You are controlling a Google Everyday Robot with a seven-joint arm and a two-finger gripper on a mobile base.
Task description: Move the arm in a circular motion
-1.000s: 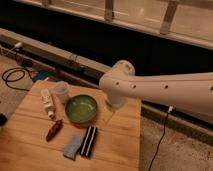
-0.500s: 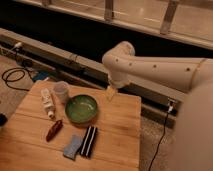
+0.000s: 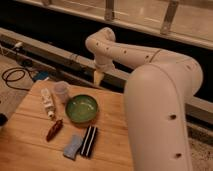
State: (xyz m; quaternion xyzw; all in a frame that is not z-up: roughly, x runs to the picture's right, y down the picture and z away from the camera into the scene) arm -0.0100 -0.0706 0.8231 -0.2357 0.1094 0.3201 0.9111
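Shifted left, my arm [image 3: 131, 54] hangs its end effector [image 3: 99, 76] above the far edge of the surface [image 3: 30, 145]; whether it is open, I cannot tell.

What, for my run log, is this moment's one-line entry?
arm: bent over table | gripper: pointing down near table's far edge, beyond green bowl

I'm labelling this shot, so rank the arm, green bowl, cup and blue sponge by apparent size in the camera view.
1. arm, inflated by nearness to the camera.
2. bowl.
3. cup and sponge look alike; no ranking.
The gripper, at the arm's tip, hangs behind the bowl.
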